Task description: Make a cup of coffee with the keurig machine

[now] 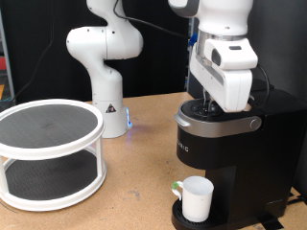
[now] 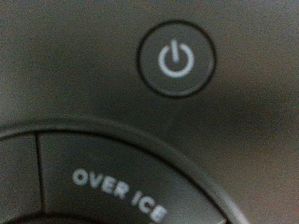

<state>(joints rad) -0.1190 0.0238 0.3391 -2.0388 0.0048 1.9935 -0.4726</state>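
Wooden tabletop fills the exterior view, with dark curtains behind it. Nearest, at the table's front edge towards the exterior view's right, the white cup (image 1: 197, 198) stands upright on the drip tray (image 1: 178, 219) of the keurig machine (image 1: 228, 153), under the brew head. It looks like stiff, smooth ceramic, light but breakable, and I judge its side handle or rim the safest hold. Against it, at the exterior view's left, a bit of green shows, too small to name.

At the front left corner sits a two-tier white turntable shelf (image 1: 48, 153) with dark mats. The machine itself is a heavy, rigid black box unlikely to shift under a press.

Above its top, the gripper (image 1: 213, 103) points straight down, fingertips close over or touching the lid; whether the fingers are spread or closed cannot be told. The wrist view shows no fingers, only the round power button (image 2: 177, 61) and a panel segment marked OVER ICE (image 2: 120, 193), very close.

Farther back stands a white robot arm base (image 1: 106, 67).
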